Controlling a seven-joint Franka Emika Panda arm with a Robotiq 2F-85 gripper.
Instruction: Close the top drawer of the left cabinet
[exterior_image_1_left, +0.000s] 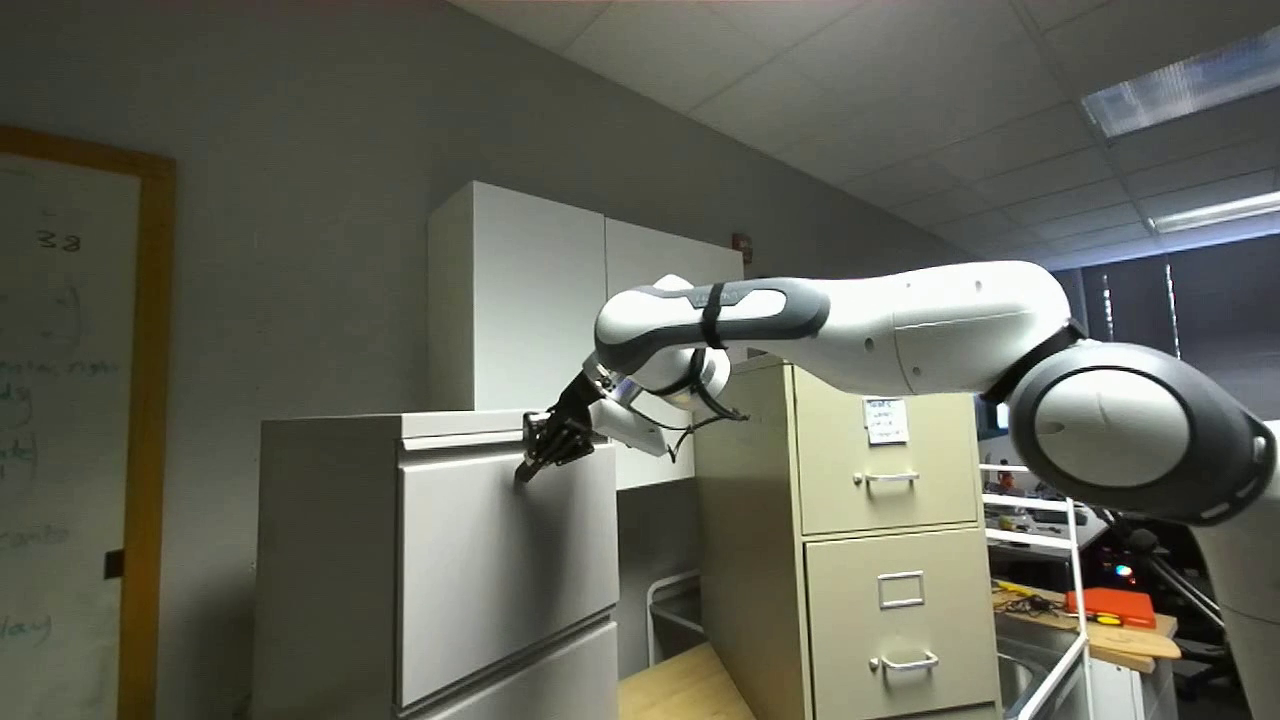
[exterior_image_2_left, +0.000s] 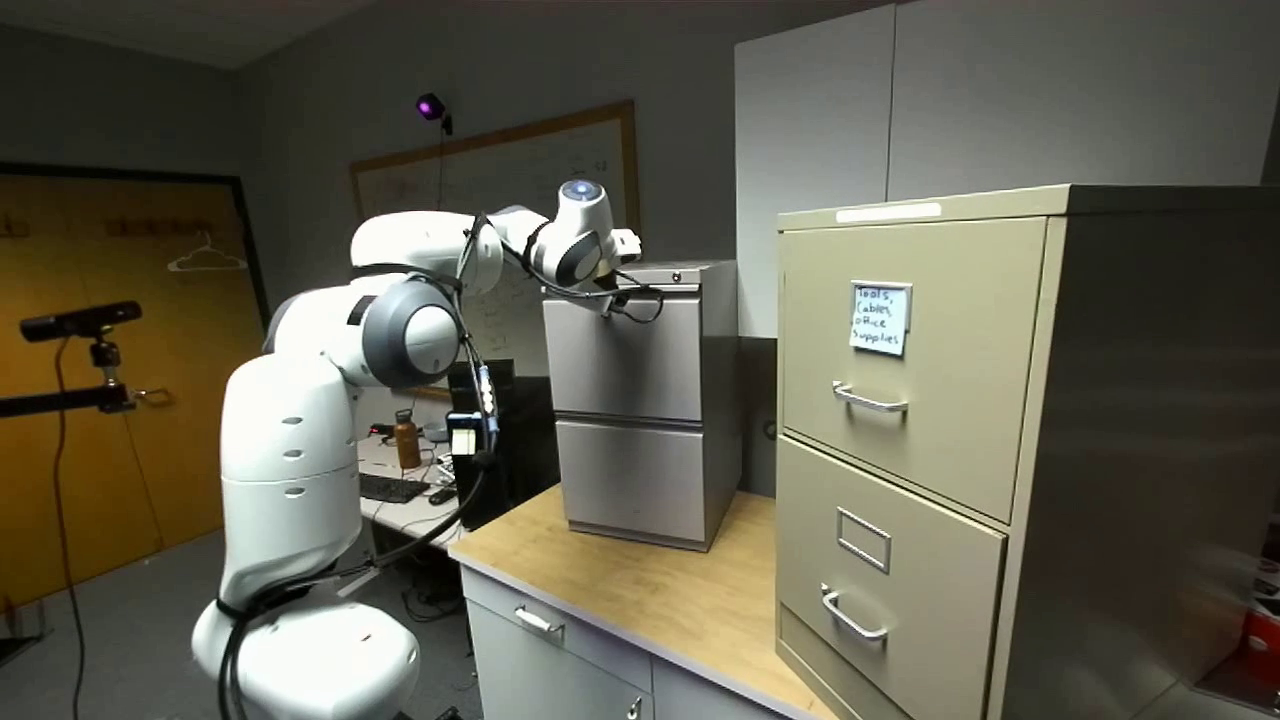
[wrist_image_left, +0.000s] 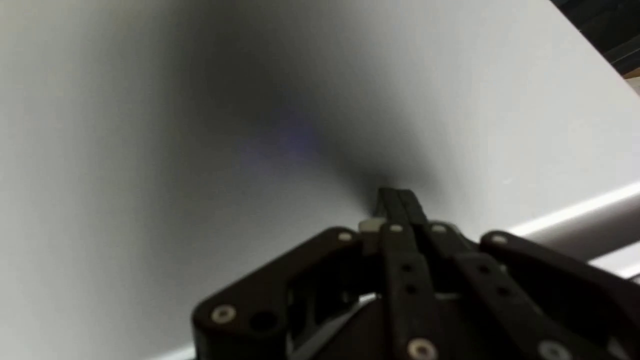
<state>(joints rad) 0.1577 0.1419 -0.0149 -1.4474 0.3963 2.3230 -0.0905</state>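
The left cabinet (exterior_image_1_left: 325, 560) is light grey, and its side also shows in an exterior view (exterior_image_2_left: 722, 400). Its top drawer (exterior_image_1_left: 480, 570) has a plain flat front, also seen in an exterior view (exterior_image_2_left: 630, 365). The front looks flush with the lower drawer; the interior is hidden. My gripper (exterior_image_1_left: 523, 473) is shut and empty, its tips at the upper part of the drawer front, touching or very near it. In the wrist view the fingertips (wrist_image_left: 397, 192) are together against the grey drawer front (wrist_image_left: 125, 200), with a dark shadow at them.
A beige filing cabinet (exterior_image_1_left: 890, 620) with handles stands to one side, also in an exterior view (exterior_image_2_left: 920, 330). White wall cupboards (exterior_image_1_left: 535, 300) hang behind. The grey cabinet stands on a wooden counter (exterior_image_2_left: 640, 590). A whiteboard (exterior_image_1_left: 65, 420) is on the wall.
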